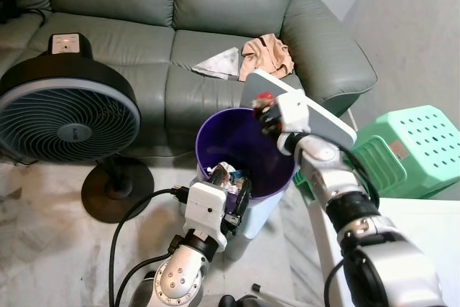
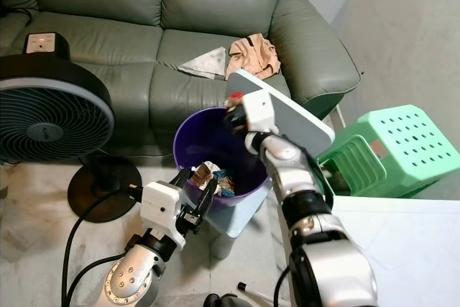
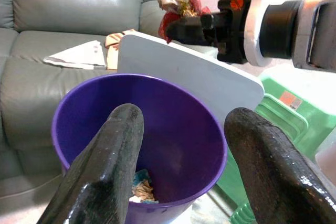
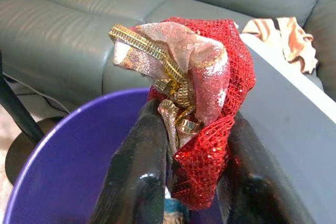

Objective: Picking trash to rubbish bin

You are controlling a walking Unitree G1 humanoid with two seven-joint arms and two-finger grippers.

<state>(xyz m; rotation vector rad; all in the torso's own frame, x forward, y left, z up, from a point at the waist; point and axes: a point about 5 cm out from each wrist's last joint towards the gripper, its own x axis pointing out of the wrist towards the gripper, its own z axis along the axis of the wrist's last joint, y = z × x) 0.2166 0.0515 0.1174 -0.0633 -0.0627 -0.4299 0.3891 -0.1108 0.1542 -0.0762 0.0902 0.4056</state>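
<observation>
Trash, a crumpled wad of red glitter mesh with gold ribbon [image 4: 191,124], is pinched between the two black fingers of the right gripper [image 1: 264,114], which hangs over the far rim of the purple rubbish bin [image 1: 215,134]. The wad's long axis runs roughly along the fingers: its red lower end sits down between them, and its pale, gold-edged end sticks out past the fingertips, away from the wrist. The bin stands open on the seat of a pale plastic chair in front of a grey-green leather sofa [image 1: 129,5], with the chair's grey, white-edged backrest behind it; crumpled paper scraps [image 3: 140,187] already lie at the bottom.

The left gripper [image 1: 228,181] is at the bin's near rim, its fingers [image 3: 105,166] spread apart and holding nothing. A black floor fan [image 1: 68,116] stands at the robot's left, a green plastic stool [image 1: 420,141] at its right. On the sofa seat lie a grey folded paper [image 1: 219,64] and a peach cloth [image 1: 267,54].
</observation>
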